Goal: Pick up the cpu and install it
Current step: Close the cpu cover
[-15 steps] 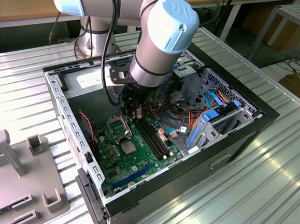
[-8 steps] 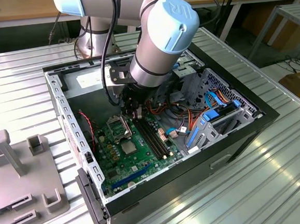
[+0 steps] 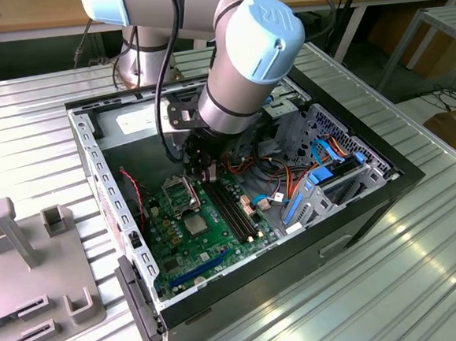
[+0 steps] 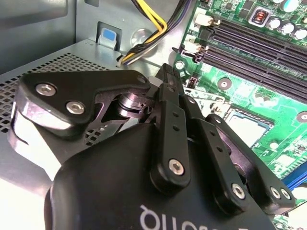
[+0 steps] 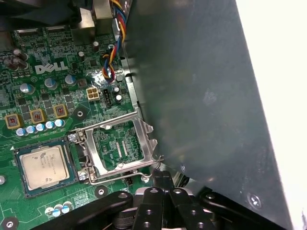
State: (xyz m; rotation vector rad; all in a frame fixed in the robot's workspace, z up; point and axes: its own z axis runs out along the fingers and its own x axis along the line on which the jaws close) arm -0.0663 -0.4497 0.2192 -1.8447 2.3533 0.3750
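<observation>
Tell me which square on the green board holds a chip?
The dark-rimmed socket with the dull silvery-grey square cpu; the hinged metal frame beside it, nearer the end effector, frames bare board.

White lettering (image 5: 49, 68) stands on the green motherboard (image 5: 29, 103) beside a row of capacitors (image 5: 50, 82). More white letters (image 4: 163, 221) cross the black body of the gripper (image 4: 166, 72), upside down and cut off. The arm's blue joint cap (image 3: 269, 37) bears a raised mark. Faint print on the cpu (image 5: 43, 165) is too small to read.
</observation>
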